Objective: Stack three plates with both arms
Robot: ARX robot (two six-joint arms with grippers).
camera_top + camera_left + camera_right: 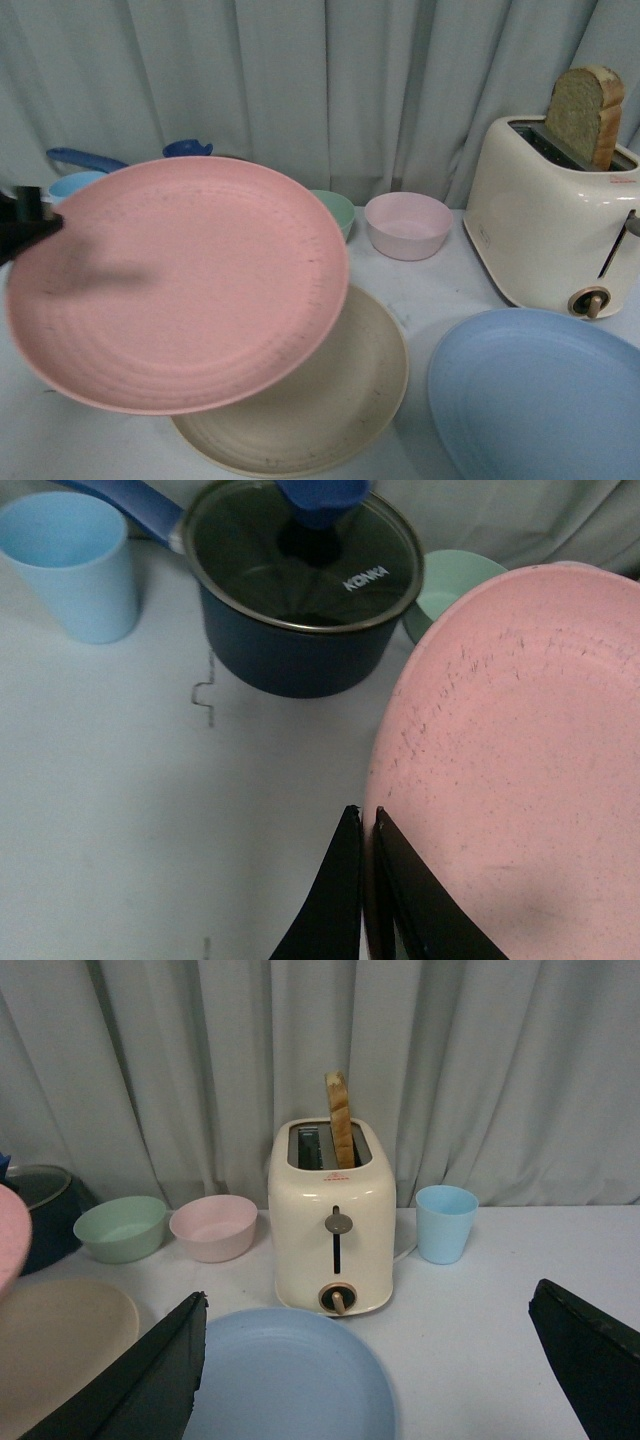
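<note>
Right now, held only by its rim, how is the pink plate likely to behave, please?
The pink plate is probably stiff: it looks flat though the left gripper pinches one edge. Its matte surface likely resists slipping, but the off-centre hold may tilt it over the cream plate.

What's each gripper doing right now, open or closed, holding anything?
Left gripper: closed on the rim of the pink plate.
Right gripper: open, holding nothing.

Cream plate half behind pink plate; blue plate partly off frame.
</note>
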